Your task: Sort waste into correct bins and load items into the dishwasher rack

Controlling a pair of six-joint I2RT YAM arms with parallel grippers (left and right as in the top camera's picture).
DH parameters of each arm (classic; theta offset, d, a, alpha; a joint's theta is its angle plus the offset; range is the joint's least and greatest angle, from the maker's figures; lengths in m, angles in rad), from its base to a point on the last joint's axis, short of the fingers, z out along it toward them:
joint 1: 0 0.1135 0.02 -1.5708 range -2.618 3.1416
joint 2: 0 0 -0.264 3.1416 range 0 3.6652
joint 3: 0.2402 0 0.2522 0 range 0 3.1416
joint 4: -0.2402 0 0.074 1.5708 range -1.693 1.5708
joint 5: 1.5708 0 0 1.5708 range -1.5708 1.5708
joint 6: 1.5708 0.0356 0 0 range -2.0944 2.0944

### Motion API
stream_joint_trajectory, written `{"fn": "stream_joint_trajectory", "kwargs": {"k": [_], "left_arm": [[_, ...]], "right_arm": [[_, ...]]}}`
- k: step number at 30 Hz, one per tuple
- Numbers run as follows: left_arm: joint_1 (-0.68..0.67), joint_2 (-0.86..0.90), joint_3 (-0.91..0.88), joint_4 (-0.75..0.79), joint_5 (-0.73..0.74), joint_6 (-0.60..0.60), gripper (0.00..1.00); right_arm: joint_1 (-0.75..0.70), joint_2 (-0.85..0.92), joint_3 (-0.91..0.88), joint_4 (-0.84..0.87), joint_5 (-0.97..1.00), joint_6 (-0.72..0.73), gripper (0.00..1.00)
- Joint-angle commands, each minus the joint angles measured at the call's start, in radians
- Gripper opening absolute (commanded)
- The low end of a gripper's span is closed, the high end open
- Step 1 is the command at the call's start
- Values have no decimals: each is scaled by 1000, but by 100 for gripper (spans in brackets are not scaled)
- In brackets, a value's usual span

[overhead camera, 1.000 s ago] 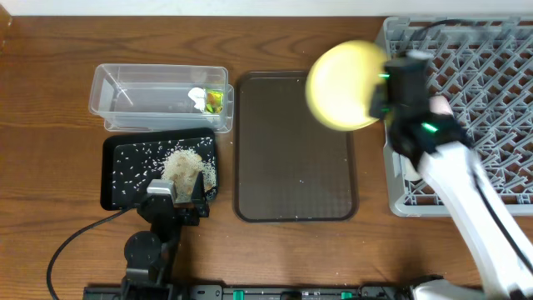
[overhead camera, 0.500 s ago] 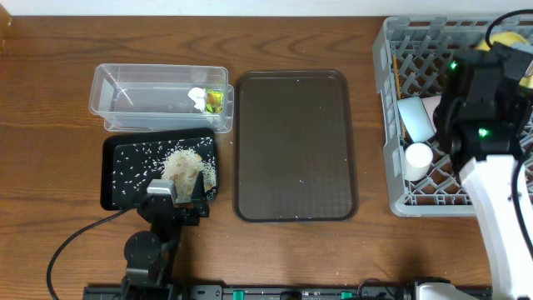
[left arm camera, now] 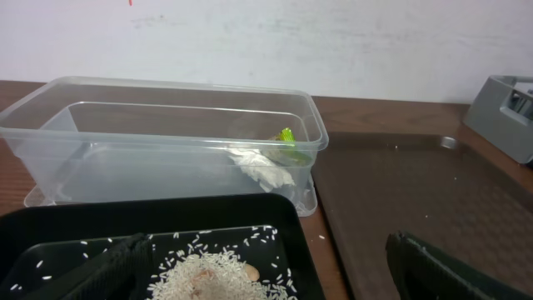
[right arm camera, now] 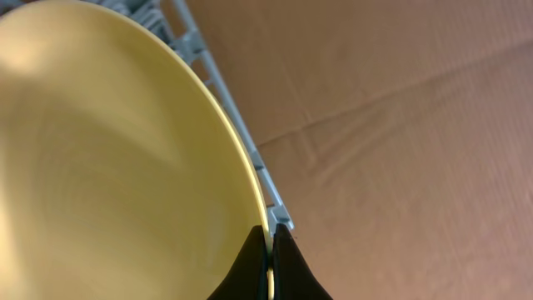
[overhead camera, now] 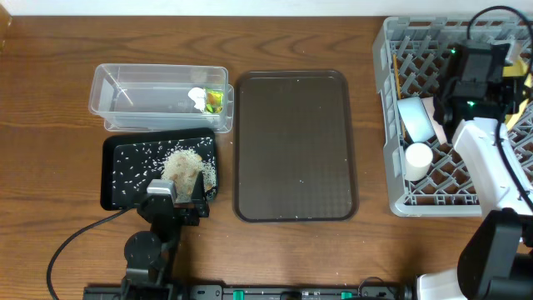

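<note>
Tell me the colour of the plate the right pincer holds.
The plate is pale yellow, clearest in the right wrist view.

Wood table (overhead camera: 50, 167): clear tub (overhead camera: 150, 102), black tray (overhead camera: 107, 177), brown tray (overhead camera: 291, 146), grey rack (overhead camera: 433, 204).

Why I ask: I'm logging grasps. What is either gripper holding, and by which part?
The right gripper pinches the round pale-yellow plate by its rim. The left gripper is open, holding nothing.
</note>
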Motion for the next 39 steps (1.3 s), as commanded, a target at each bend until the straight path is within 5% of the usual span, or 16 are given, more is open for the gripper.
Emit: {"fn": "stream_joint_trajectory", "kwargs": {"k": [1, 6, 10, 16, 20, 23, 28, 30, 39], "left_arm": [[6, -8, -29, -7, 10, 13, 91], [6, -8, -29, -7, 10, 13, 91], [6, -8, -29, -7, 10, 13, 91], [6, -8, -29, -7, 10, 13, 92], [6, -8, -29, -7, 10, 13, 91], [6, -8, -28, -7, 10, 13, 92], [6, -8, -28, -7, 10, 13, 92], [6, -8, -29, -7, 10, 13, 91], [6, -8, -29, -7, 10, 13, 91]], "right_arm": [[54, 10, 4, -2, -32, -85, 1], [126, 12, 4, -44, -50, -84, 8], [190, 11, 4, -83, -47, -84, 38], [296, -8, 5, -97, 58, 36, 70], [404, -89, 5, -165, -8, 118, 78], [483, -187, 5, -241, -212, 200, 79], [587, -383, 5, -423, -818, 413, 82], [602, -436, 5, -465, -1019, 465, 98], [606, -563, 5, -630, -1428, 485, 99]]}}
